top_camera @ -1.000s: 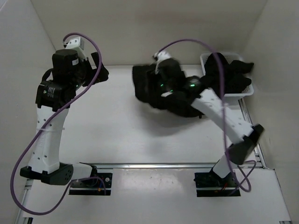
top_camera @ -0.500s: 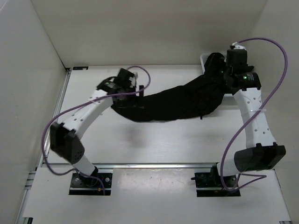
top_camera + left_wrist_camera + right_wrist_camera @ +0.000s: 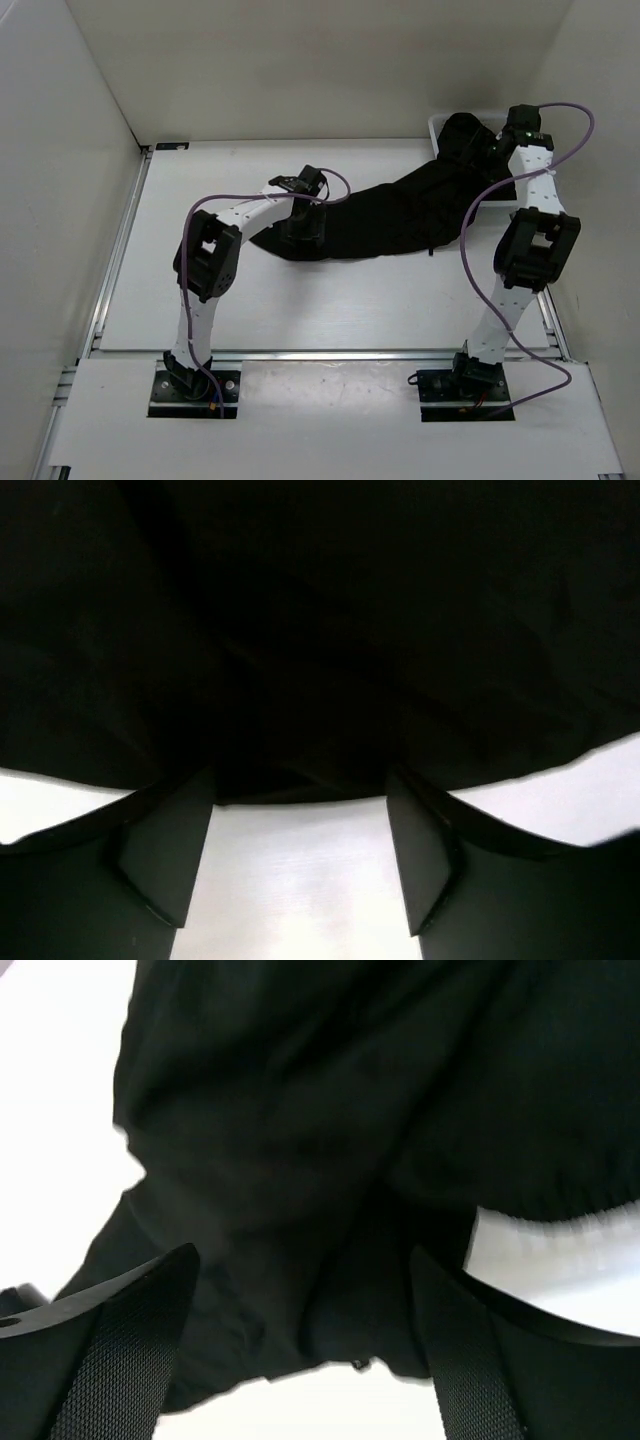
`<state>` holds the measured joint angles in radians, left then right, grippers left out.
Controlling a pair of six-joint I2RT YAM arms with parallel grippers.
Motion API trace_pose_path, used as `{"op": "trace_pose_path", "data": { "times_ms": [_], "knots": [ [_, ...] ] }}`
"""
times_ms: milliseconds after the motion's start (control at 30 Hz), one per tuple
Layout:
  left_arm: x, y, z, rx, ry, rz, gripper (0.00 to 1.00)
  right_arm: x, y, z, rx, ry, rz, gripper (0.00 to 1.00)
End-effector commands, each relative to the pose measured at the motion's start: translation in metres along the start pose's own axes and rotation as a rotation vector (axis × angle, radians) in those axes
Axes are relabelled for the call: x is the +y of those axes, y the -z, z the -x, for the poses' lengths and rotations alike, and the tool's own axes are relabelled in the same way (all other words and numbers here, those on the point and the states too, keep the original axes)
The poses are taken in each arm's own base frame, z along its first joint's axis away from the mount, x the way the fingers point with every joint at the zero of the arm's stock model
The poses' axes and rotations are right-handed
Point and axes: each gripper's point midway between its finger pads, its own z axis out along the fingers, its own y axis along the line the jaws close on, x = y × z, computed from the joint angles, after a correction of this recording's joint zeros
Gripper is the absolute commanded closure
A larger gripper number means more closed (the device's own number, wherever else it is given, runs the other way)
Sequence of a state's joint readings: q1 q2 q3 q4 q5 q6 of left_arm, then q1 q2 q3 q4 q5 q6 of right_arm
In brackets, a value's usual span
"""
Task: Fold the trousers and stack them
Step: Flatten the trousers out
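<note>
The black trousers [image 3: 390,215] lie stretched across the table from the middle toward the back right, with their far end draped over the white basket [image 3: 436,128]. My left gripper [image 3: 303,228] hovers at their left end. In the left wrist view it [image 3: 300,815] is open, with the fabric edge [image 3: 300,680] just beyond the fingertips and bare table between the fingers [image 3: 165,855]. My right gripper [image 3: 497,150] is over the basket end. In the right wrist view it [image 3: 300,1300] is open wide above the dark fabric [image 3: 280,1140], holding nothing.
The basket stands in the back right corner, against the right wall. Its white rim [image 3: 560,1255] shows beside my right fingers. White walls enclose the table on the left, back and right. A metal rail [image 3: 330,353] runs along the near edge.
The trousers went from a heap in the middle to a long stretched band reaching the basket. Both arms have changed pose: the left now bends over the left end, the right stands at the basket.
</note>
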<state>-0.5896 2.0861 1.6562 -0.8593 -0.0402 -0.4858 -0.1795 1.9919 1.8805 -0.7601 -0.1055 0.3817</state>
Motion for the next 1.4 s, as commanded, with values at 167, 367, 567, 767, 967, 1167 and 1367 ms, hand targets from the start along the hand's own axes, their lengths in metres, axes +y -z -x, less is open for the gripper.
{"op": "trace_pose_path", "data": {
  "times_ms": [167, 367, 567, 767, 967, 1167, 1367],
  "knots": [
    [-0.002, 0.004, 0.03, -0.046, -0.002, -0.1, 0.9, 0.016, -0.024, 0.037, -0.01, -0.076, 0.138, 0.85],
    [0.019, 0.065, 0.06, -0.167, 0.037, -0.142, 0.9, 0.041, 0.04, 0.073, -0.161, -0.035, 0.191, 1.0],
    [0.044, 0.198, 0.117, -0.474, 0.103, -0.172, 0.9, 0.076, 0.137, 0.094, -0.35, 0.047, 0.264, 1.0],
    [0.078, 0.351, 0.143, -0.791, 0.163, -0.179, 0.9, 0.136, 0.272, 0.108, -0.598, 0.196, 0.414, 1.0],
    [0.118, 0.473, 0.125, -1.054, 0.233, -0.164, 0.9, 0.215, 0.376, 0.061, -0.708, 0.411, 0.669, 1.0],
    [0.156, 0.529, 0.089, -1.21, 0.329, -0.081, 0.9, 0.293, 0.37, -0.018, -0.582, 0.561, 0.828, 1.0],
    [0.177, 0.495, 0.092, -1.135, 0.396, 0.012, 0.9, 0.34, 0.235, -0.108, -0.224, 0.648, 0.731, 0.73]
  ]
}}
